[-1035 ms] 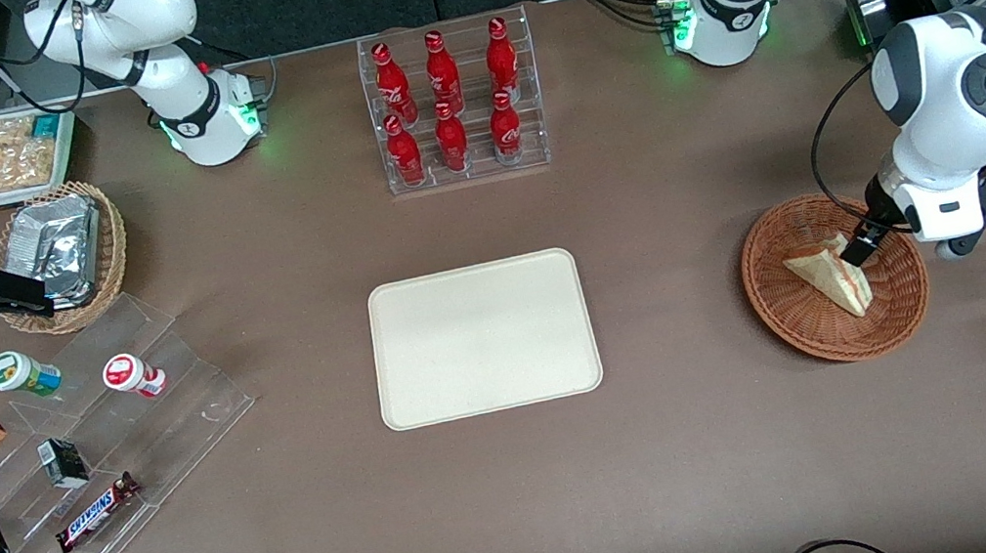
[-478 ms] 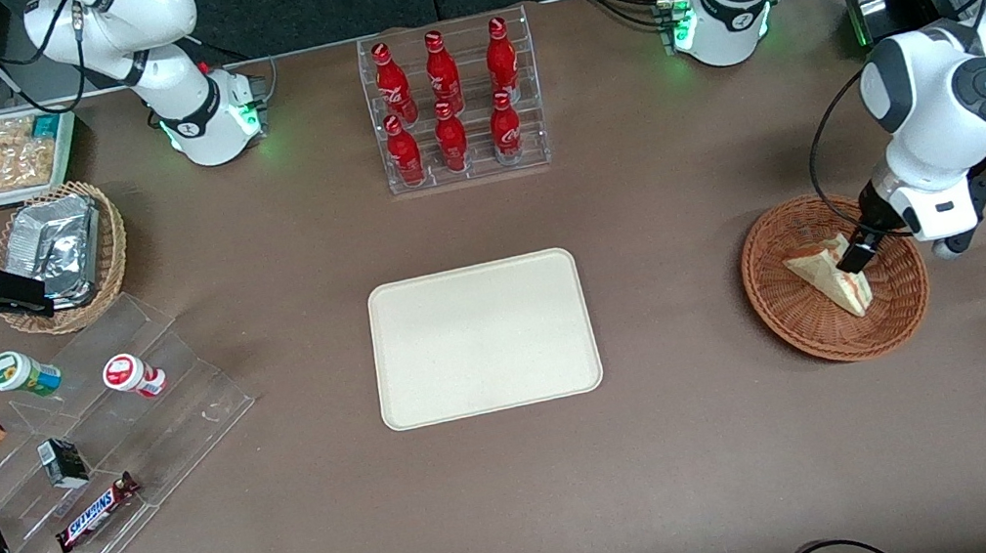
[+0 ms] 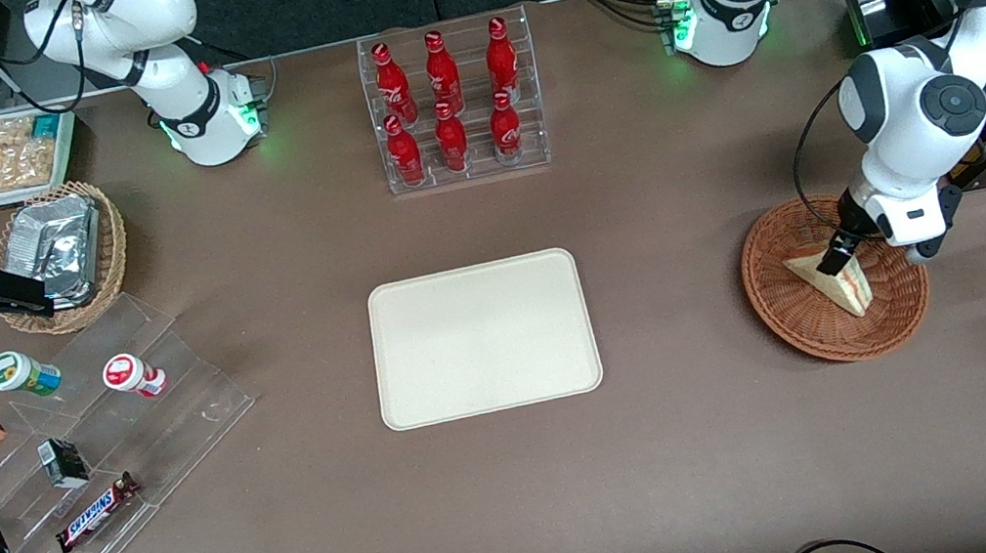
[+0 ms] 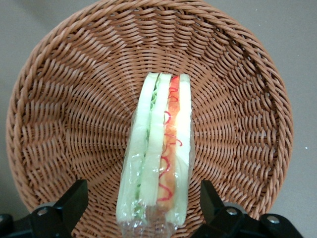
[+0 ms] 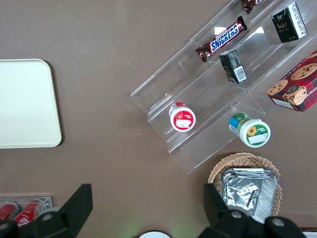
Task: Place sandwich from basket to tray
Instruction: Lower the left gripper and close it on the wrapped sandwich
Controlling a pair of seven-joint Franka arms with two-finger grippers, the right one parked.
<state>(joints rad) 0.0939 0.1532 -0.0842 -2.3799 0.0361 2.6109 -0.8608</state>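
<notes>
The sandwich (image 4: pixel 157 153) is lying on its edge in the middle of the basket (image 4: pixel 64 119), wrapped in clear film. The gripper (image 4: pixel 143 206) is hanging just above it, jaws spread wide, one on either side of the wedge's end without touching it.

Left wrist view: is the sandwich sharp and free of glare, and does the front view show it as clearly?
Left wrist view: sandwich sharp and evenly lit in the basket, only faint sheen on its wrap, the open gripper straddling it. Front view: sandwich small, partly covered by the gripper; tray evenly lit.
</notes>
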